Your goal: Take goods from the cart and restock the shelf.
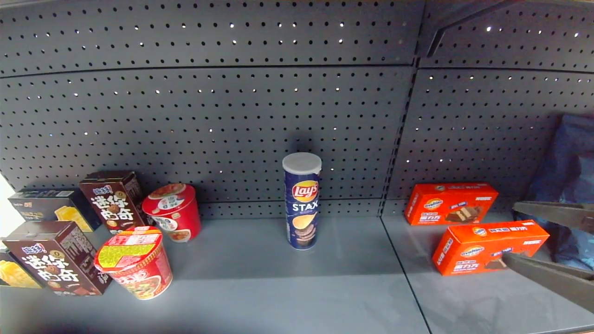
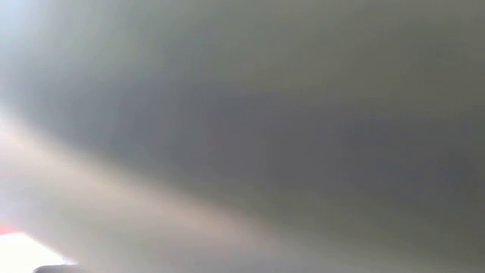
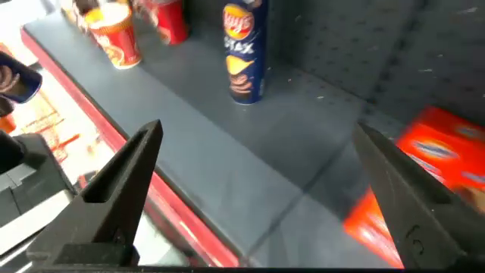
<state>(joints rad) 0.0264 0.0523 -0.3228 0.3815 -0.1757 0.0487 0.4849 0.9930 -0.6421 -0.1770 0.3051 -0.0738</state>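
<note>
Resting on the shelf (image 1: pixel 241 278): lidded chip can (image 1: pixel 301 202), noodle cups (image 1: pixel 171 211), boxes (image 1: pixel 450 203).

Blue bag (image 1: pixel 573 185) cropped at right edge (contents unclear); yellow-printed box (image 1: pixel 16 274) cropped at left.

Right tool (image 1: pixel 508 231), fingers spread wide, empty

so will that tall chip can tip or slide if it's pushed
Likely tips: the chip can is tall and narrow on a small base, standing alone. Once down, its round body would probably roll on the flat shelf.
</note>
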